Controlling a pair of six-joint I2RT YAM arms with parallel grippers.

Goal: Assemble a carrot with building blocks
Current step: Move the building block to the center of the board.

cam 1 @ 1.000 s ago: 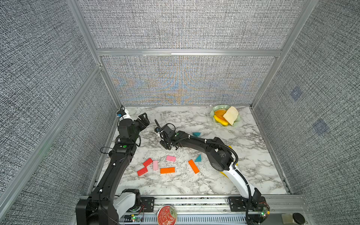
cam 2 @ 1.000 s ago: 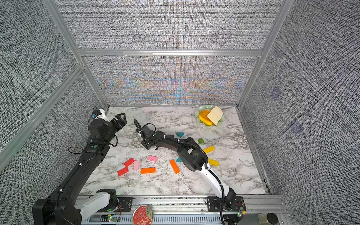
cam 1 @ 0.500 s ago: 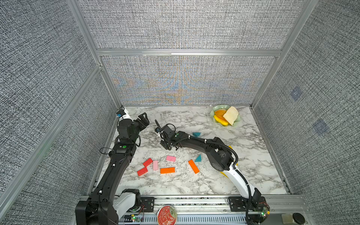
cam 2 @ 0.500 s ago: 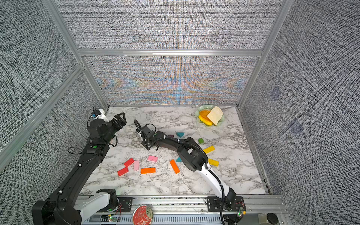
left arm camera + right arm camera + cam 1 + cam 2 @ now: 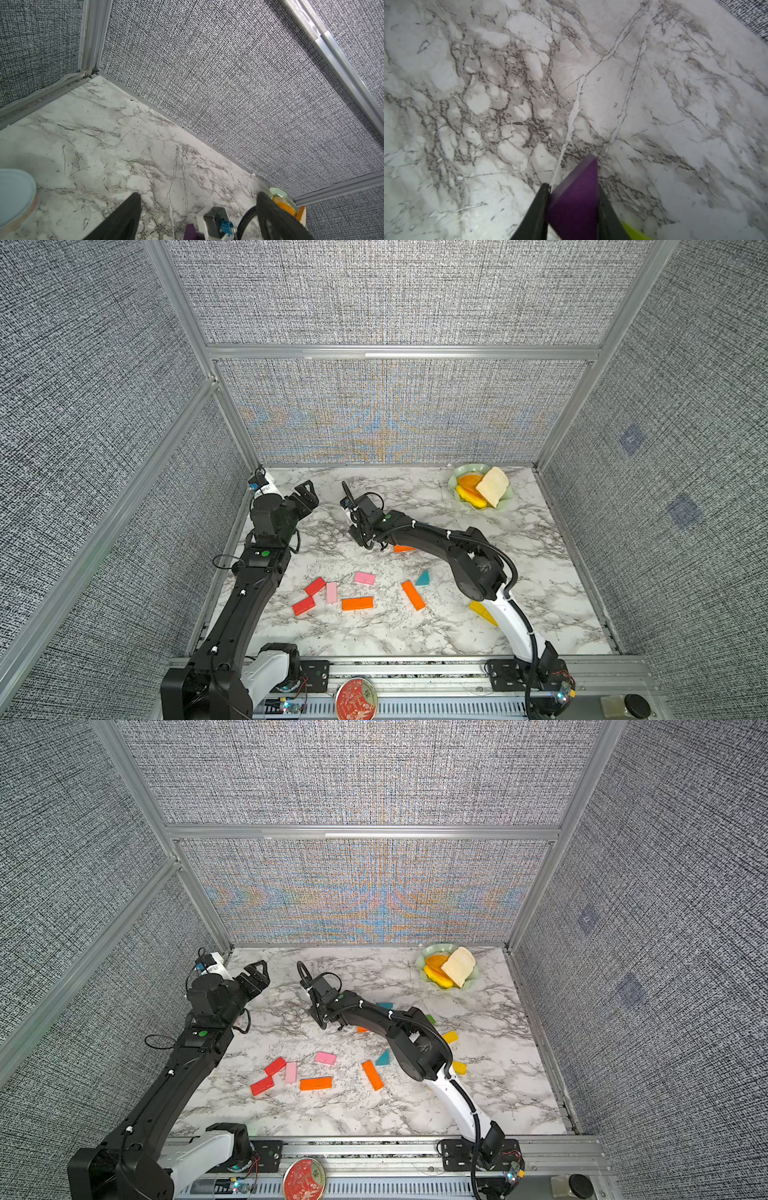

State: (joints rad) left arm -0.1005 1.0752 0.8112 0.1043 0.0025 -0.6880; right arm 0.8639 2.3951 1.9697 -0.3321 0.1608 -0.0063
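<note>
On your left, the left gripper (image 5: 308, 494) hangs with jaws apart and empty above the marble table (image 5: 374, 635). Toward the middle you find red bars (image 5: 315, 586), pink bars (image 5: 331, 592) and orange bars (image 5: 357, 603) lying loose. Beyond them, the right gripper (image 5: 572, 187) is clamped on the purple triangle (image 5: 577, 203), low over the marble.
</note>
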